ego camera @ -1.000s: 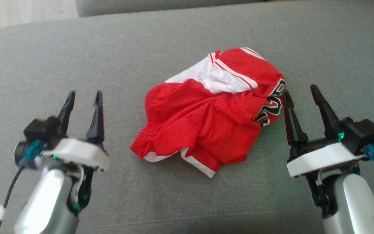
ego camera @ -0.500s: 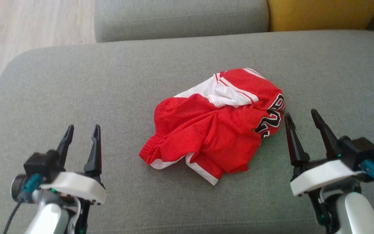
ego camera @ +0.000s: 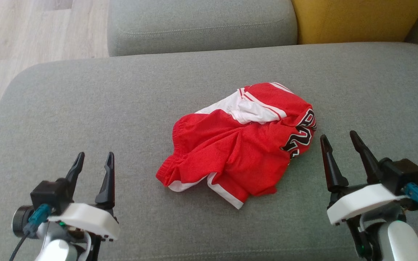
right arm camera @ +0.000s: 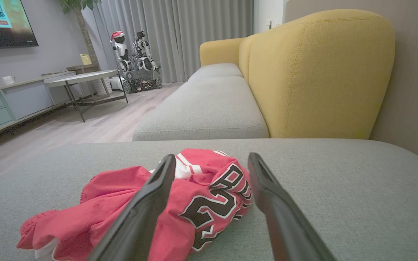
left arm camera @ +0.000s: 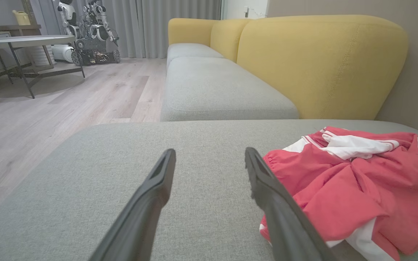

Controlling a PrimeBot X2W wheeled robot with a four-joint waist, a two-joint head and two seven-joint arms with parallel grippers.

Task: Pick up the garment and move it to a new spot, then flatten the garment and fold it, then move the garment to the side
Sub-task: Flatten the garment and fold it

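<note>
The garment is a crumpled pair of red shorts with white trim and black lettering, lying in a heap on the grey cushion. My left gripper hovers open well to the garment's left, nothing between its fingers. My right gripper stands open just off the garment's right edge, close to the lettering, apart from the cloth. The garment lies at the right of the left wrist view, past the open left gripper. In the right wrist view the garment lies ahead between and behind the open right gripper.
A second grey seat cushion lies beyond the near one, with a yellow backrest at the far right. Wooden floor runs along the left. A table and another robot stand far off across the room.
The camera has tilted, so the whole scene has slid downward in the head view, showing more sofa and floor. The garment lies as before; both grippers stay open.
</note>
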